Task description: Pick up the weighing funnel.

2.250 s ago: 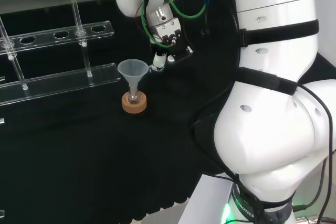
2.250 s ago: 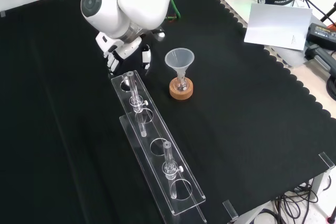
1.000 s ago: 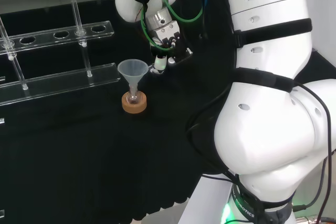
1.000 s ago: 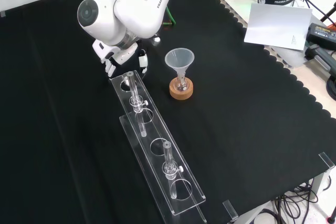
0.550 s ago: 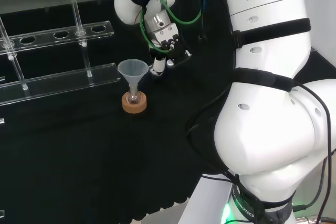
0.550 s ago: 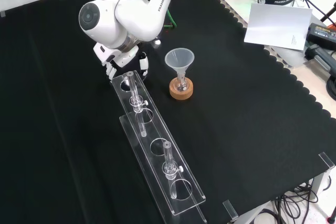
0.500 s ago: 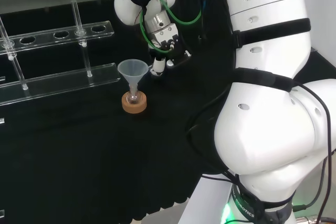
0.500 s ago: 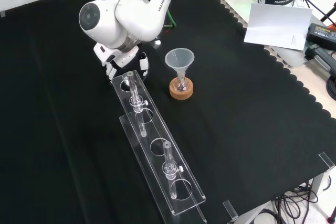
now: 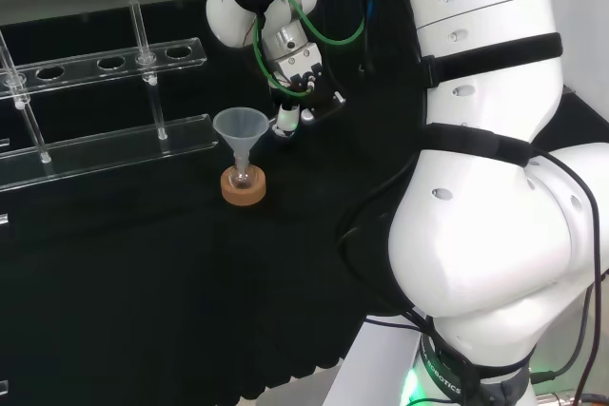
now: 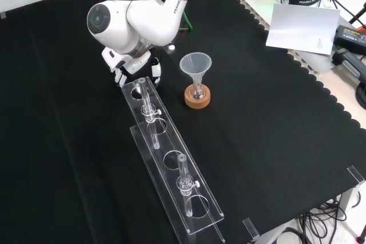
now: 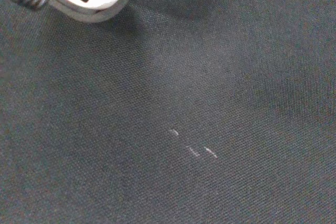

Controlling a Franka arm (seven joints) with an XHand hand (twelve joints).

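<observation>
Black cloth (image 10: 274, 118) across the whole tabletop. Near the middle in the front view, a big clear funnel (image 10: 195, 64), mouth up, stem down in a small flask on a cork ring (image 10: 197, 98). Lower left of it, a long clear rack (image 10: 171, 167) with a row of round holes, running toward that view's bottom edge. Two slim glass pieces upright in the rack, one (image 10: 147, 100) near its top end, the other (image 10: 182, 176) further down. White sheet of paper (image 10: 302, 27) at upper right, beyond the cloth's scalloped edge.

Hand (image 10: 123, 71) tucked under the arm's big white link (image 10: 137, 15), low over the cloth, just beside the rack's top end. Left of the funnel in the front view and apart from it; in the head view, just right of the funnel's mouth, with the rack off to the left. Released, clenched or grasping something: cannot tell.

In the wrist view, close cloth weave past a blurred white part of the hand, and a few faint bright glints (image 11: 191, 148) on the cloth. Cannot tell whether those glints belong to the weighing funnel, nor where that piece lies.
</observation>
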